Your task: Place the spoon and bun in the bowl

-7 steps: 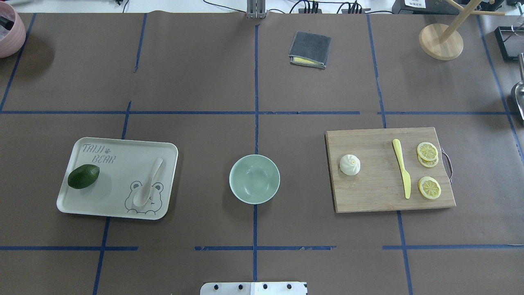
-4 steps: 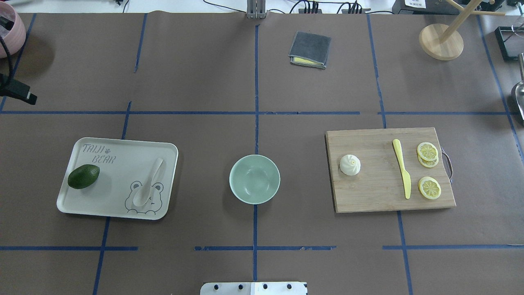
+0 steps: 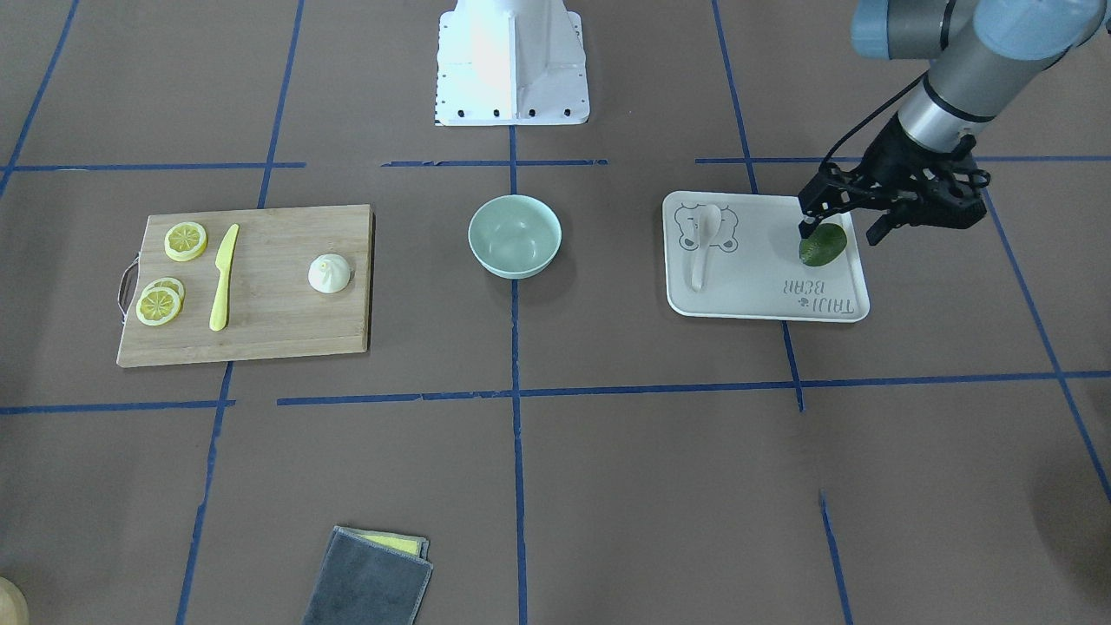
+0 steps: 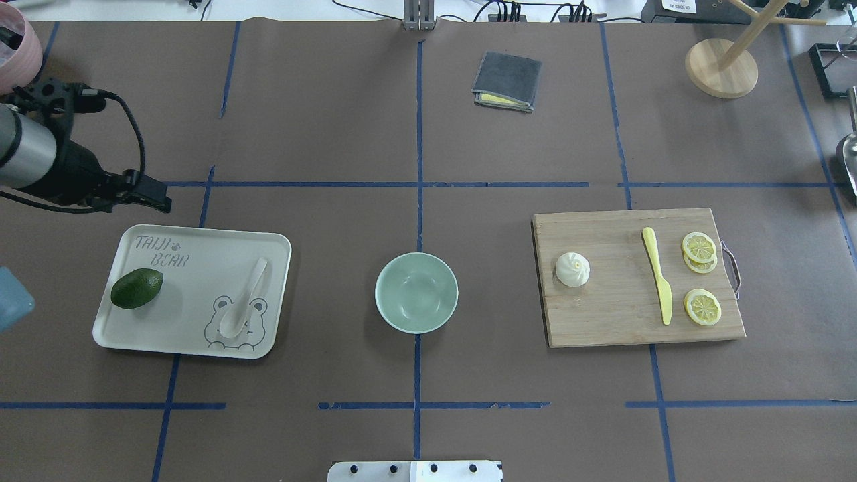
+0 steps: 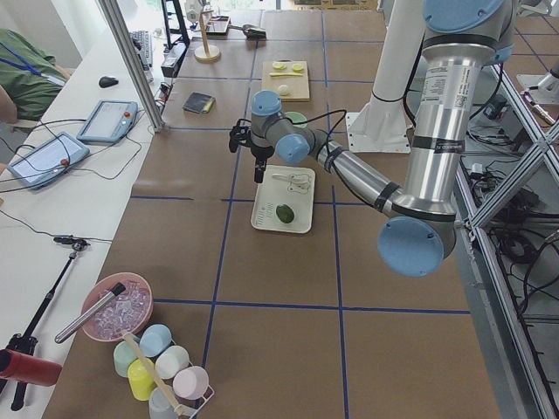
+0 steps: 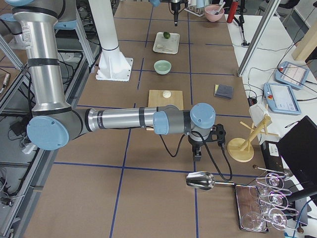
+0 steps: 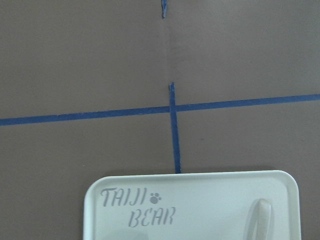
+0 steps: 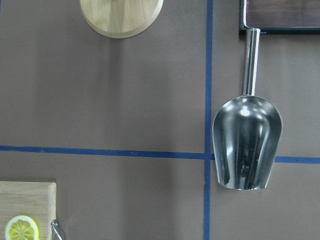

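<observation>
The off-white spoon (image 4: 241,301) lies on the right side of the beige bear-print tray (image 4: 201,248), scoop toward the robot. Its handle tip shows in the left wrist view (image 7: 260,215). The white pleated bun (image 4: 572,269) sits on the wooden cutting board (image 4: 616,301). The empty mint-green bowl (image 4: 416,294) stands between them at the table's middle. My left gripper (image 4: 150,197) hangs above the tray's far left corner, near the avocado (image 3: 822,245), open and empty (image 3: 840,227). My right gripper (image 6: 198,151) shows only in the right side view, far from the board; it is empty, but I cannot tell whether it is open.
A yellow plastic knife (image 4: 657,274) and lemon slices (image 4: 702,306) share the board. A folded grey cloth (image 4: 507,81) lies at the far middle. A wooden stand (image 4: 721,67) and a metal scoop (image 8: 246,142) are at the far right, a pink bowl (image 4: 13,47) at the far left.
My left arm has come in from the left edge and moved right, toward the tray's far left corner. The spoon, bun and bowl have not moved.
</observation>
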You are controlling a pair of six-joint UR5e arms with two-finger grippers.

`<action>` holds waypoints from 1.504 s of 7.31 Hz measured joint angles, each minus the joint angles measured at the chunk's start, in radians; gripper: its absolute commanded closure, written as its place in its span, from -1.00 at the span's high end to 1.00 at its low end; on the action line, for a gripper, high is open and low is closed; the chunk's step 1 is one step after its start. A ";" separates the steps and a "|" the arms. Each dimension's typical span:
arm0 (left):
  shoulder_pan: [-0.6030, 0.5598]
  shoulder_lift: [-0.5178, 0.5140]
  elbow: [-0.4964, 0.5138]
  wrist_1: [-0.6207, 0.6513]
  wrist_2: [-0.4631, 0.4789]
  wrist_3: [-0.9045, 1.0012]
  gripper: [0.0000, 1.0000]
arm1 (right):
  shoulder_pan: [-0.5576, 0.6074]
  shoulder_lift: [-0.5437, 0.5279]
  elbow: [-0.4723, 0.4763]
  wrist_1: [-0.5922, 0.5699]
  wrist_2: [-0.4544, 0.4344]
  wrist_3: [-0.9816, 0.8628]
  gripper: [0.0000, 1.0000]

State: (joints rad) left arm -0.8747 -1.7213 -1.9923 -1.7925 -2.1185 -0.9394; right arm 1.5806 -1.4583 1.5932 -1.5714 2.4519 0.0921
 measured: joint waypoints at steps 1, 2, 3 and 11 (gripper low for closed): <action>0.061 -0.030 0.013 -0.003 0.048 -0.058 0.93 | -0.025 0.001 0.035 0.000 0.003 0.064 1.00; 0.110 -0.062 0.035 -0.004 0.083 -0.100 0.90 | -0.043 0.001 0.067 0.000 0.006 0.112 1.00; 0.153 -0.088 0.061 -0.008 0.114 -0.125 0.87 | -0.055 0.001 0.090 0.000 0.011 0.142 1.00; 0.304 -0.114 0.218 -0.140 0.236 -0.181 0.41 | -0.183 0.004 0.259 -0.001 0.029 0.442 1.00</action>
State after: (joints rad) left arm -0.5705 -1.8355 -1.7746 -1.9326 -1.8822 -1.1208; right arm 1.3980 -1.4541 1.8519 -1.5723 2.4811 0.5337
